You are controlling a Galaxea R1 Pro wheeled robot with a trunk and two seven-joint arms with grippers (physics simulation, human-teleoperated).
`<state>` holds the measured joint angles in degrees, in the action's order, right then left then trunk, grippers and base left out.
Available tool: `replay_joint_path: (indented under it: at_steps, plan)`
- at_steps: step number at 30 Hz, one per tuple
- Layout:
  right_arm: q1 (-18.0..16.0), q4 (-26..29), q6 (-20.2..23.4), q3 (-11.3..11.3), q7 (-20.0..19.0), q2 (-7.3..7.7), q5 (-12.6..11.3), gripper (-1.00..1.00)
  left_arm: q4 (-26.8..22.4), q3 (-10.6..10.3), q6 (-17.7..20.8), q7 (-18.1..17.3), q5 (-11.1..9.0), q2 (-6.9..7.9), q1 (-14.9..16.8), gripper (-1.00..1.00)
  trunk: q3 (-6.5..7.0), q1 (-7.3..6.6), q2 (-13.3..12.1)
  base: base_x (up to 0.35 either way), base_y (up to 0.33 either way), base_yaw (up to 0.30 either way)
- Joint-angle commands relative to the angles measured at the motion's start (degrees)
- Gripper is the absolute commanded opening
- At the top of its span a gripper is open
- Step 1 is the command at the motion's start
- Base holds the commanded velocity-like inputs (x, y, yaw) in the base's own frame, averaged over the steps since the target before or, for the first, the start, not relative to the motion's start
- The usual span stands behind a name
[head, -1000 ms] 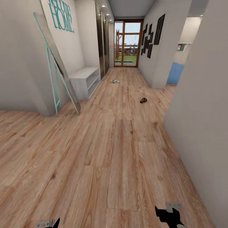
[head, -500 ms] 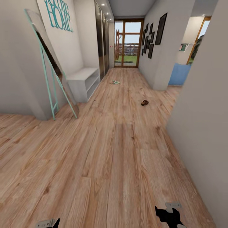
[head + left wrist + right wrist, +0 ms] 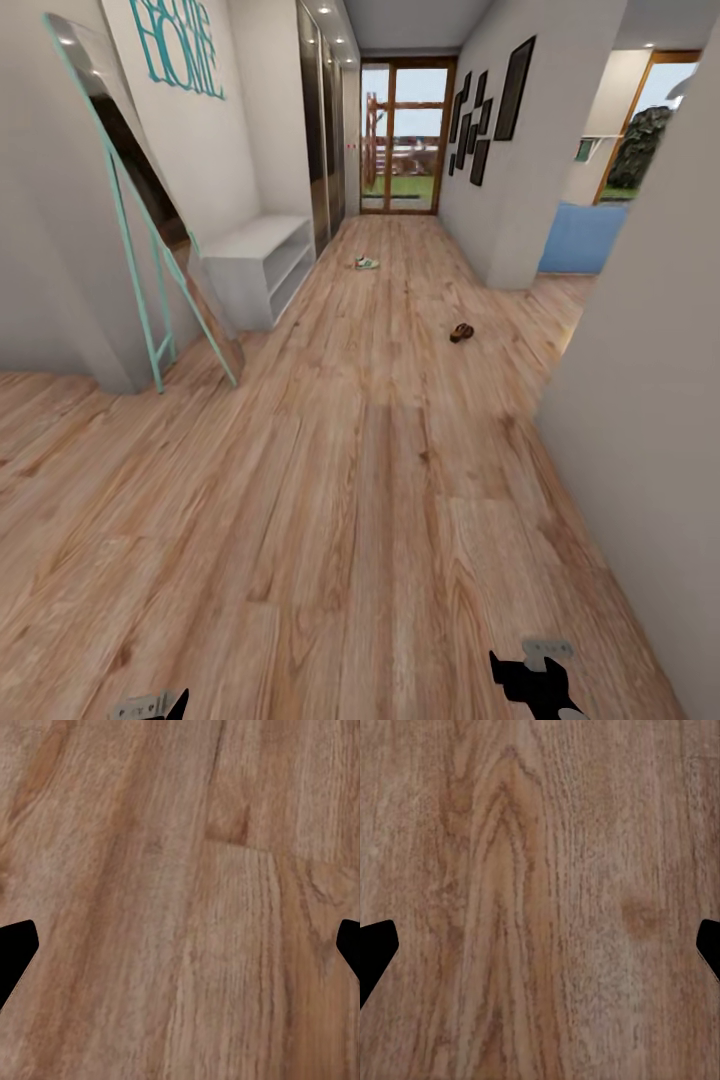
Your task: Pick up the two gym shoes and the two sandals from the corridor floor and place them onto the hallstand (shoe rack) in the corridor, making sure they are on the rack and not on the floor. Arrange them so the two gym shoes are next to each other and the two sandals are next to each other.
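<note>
Far down the corridor floor (image 3: 380, 480), a pale gym shoe shape (image 3: 366, 263) lies near the middle; it is too small to tell one shoe from two. A dark-brown sandal clump (image 3: 461, 332) lies closer, to the right. The light-grey hallstand (image 3: 255, 262) stands against the left wall, its bench top bare. My left gripper (image 3: 160, 705) and right gripper (image 3: 535, 680) hang low at the picture's bottom edge, far from the shoes. In the wrist views the left gripper (image 3: 180, 952) and right gripper (image 3: 540, 952) are open, with only wood planks between the fingers.
A teal-framed mirror (image 3: 140, 220) leans on the left wall before the hallstand. A grey wall (image 3: 650, 400) runs close on my right, with an opening behind it. A glass door (image 3: 405, 140) closes the corridor's far end.
The whole view has shifted: the camera has moved forward, so the mirror slid left and the shoes sit a little lower. Both grippers keep their place in the picture.
</note>
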<state>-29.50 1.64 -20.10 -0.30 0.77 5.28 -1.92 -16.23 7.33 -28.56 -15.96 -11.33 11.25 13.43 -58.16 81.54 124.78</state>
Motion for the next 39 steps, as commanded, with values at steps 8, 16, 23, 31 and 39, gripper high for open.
replay_joint_path:
  at_steps: [8,16,23,31,39]
  plan:
    - [0.0,0.0,-0.2,0.0,0.0,-0.01,-0.2,1.0,0.1,0.1,0.0,-0.6,-0.5,0.0,0.0,1.0,-0.05,0.03,0.0,0.337,0.0,0.0]
    - [0.0,0.0,-0.2,0.0,0.0,0.0,-0.2,1.0,0.1,0.2,0.0,-0.6,-0.5,0.0,0.0,1.0,-0.05,0.03,0.0,0.337,0.0,0.0]
    - [0.0,0.0,-0.2,0.0,-0.1,-0.03,-0.1,1.0,0.1,0.2,0.0,-0.6,-0.5,0.0,0.0,1.0,-0.05,0.03,0.0,0.336,0.0,0.0]
    - [0.0,0.0,-0.2,0.0,-0.1,-0.04,-0.1,1.0,0.1,0.2,0.0,-0.6,-0.5,0.0,0.0,1.0,-0.05,0.03,0.0,0.337,0.0,0.0]
    - [0.0,0.0,-0.1,0.0,-0.1,-0.02,-0.1,1.0,0.1,0.2,0.0,-0.6,-0.5,0.0,0.0,1.0,-0.05,0.03,0.0,0.336,0.0,0.0]
